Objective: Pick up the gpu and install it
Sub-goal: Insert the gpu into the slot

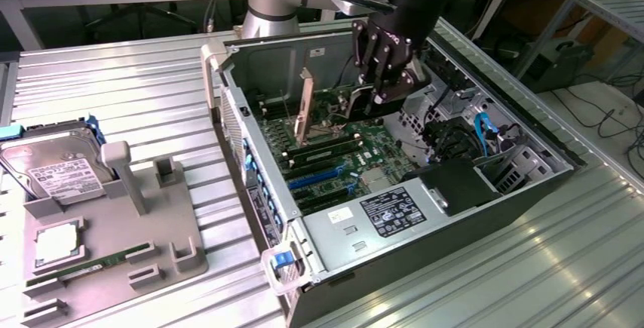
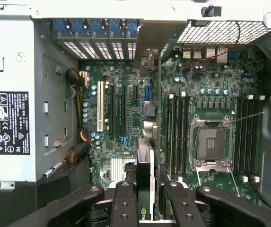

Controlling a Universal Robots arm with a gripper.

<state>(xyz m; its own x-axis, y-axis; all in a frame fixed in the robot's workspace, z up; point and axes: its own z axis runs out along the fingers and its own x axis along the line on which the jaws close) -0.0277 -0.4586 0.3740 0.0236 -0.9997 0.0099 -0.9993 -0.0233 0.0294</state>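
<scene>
— Where's the gpu (image 2: pixel 147 156) now?

— Inside the open case (image 1: pixel 332 264), standing on edge over the motherboard (image 1: pixel 378 151). From the wrist view you look straight down its thin edge: the card runs from between the fingers out toward the case's rear wall, and its silver bracket (image 2: pixel 154 40) is up against the row of blue slot clips (image 2: pixel 95 26).

— And the gripper (image 2: pixel 148 201)?

— Pinching the card. A black finger (image 2: pixel 124 203) sits on each side of it, pressed against its faces. In the exterior view the gripper (image 1: pixel 378 90) hangs down into the case, near the wall farthest from me, with the card's tan bracket (image 1: pixel 303 105) showing upright just to that view's left.

— Is it seated in a slot?

— I can't tell. It lines up along the expansion slots, beside the white one (image 2: pixel 100 106) and the black ones, with the RAM slots (image 2: pixel 178 132) and the bare CPU socket (image 2: pixel 211 142) on its other side.

— Anything outside the case?

— On the ribbed metal table (image 1: pixel 121 87), toward its near left corner in the exterior view, a grey fixture (image 1: pixel 151 245) holds a hard drive (image 1: pixel 56 170), a RAM stick (image 1: pixel 96 264) and a CPU (image 1: pixel 56 241).
</scene>
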